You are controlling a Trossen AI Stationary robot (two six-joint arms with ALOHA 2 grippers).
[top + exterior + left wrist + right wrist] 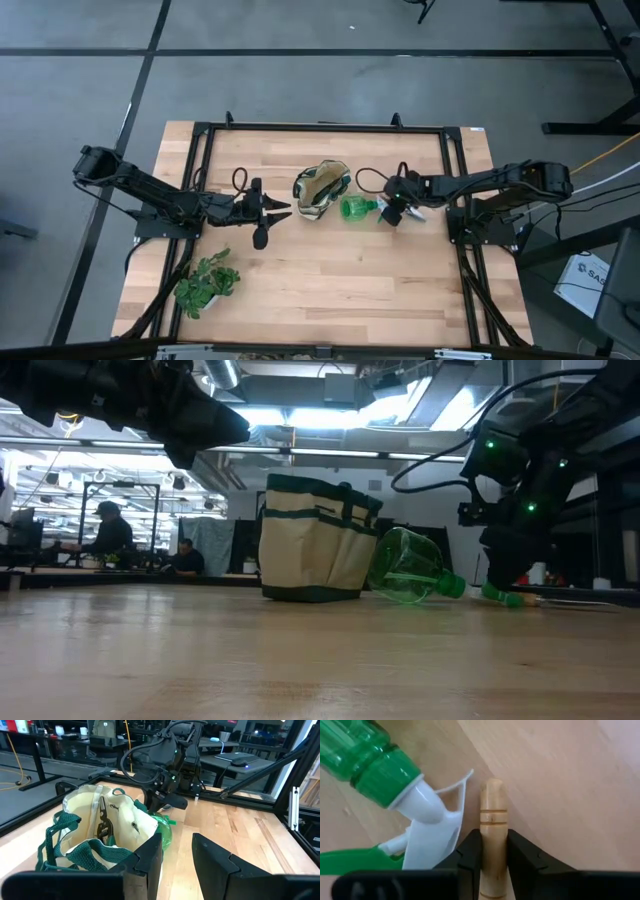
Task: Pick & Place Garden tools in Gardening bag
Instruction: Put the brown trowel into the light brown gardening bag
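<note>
The white and green gardening bag [320, 190] stands upright on its base at mid-table, and the black-handled pruning shears [102, 820] stick up inside it. The green spray bottle [358, 208] lies on its side, its base end against the bag [315, 540]. My left gripper [280, 208] is open and empty, just left of the bag. My right gripper [396, 214] is at the bottle's white trigger head [427, 827], shut on a pale wooden tool handle [493, 820] that lies beside it. My right gripper pinches the wooden handle between its two fingers [470, 855], a little back from the handle's rounded free end [493, 795]. The fingers come from above and stand on the handle's two sides. Whether the handle is lifted off the table, I cannot tell.
A leafy potted plant is at the near left of the table. A black frame [320, 128] runs around the wooden top. The wood is bare near the front edge [330, 290]. People sit at desks far behind the table [105, 535].
</note>
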